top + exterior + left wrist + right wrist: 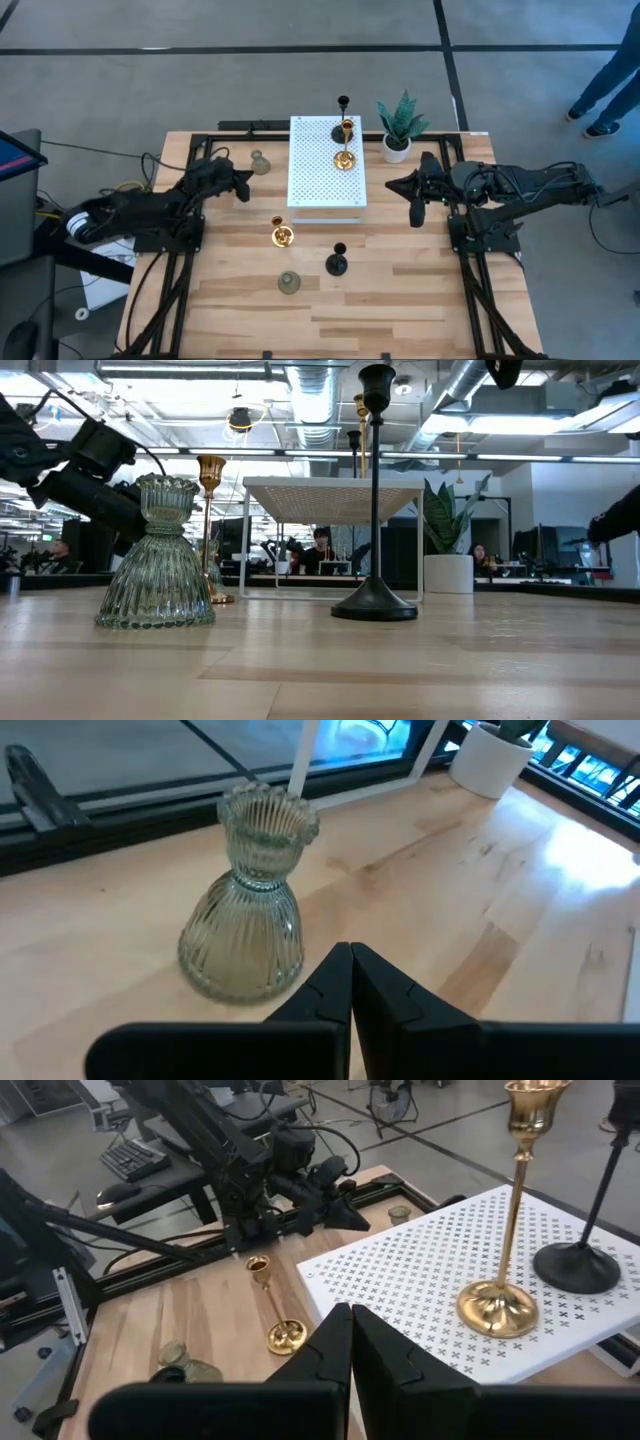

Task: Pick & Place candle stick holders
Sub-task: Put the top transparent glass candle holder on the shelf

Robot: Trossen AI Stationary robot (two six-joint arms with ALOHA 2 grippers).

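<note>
left gripper [350,970] pinched shut, empty, just short of the grey-green holder [248,905]; must open to grasp.

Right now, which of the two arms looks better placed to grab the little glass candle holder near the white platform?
Probably the left: its end effector, fingers shut, sits right beside the glass holder; the right end effector waits across the white platform.
</note>
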